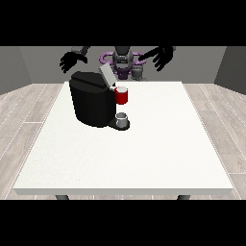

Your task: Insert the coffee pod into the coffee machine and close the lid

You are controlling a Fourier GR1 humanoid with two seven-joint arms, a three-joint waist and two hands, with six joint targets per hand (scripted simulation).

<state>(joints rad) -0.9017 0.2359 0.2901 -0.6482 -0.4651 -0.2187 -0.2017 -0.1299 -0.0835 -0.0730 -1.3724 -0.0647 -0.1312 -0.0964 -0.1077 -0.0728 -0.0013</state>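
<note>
White table (pixel 144 158), black coffee machine (pixel 91 103)

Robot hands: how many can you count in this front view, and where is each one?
2. One hand is raised at the view's left, behind the coffee machine; the other hand is raised at the view's right, fingers spread.

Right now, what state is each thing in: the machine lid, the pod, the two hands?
Coffee machine: upright on the table.
Lid: raised, open.
Red thing at the machine: under the lid, at the front.
Grey thing: on the machine's base, maybe the pod.
Hand at the view's left: raised, fingers spread, holding nothing.
Hand at the view's right: raised, fingers spread, holding nothing.
</note>
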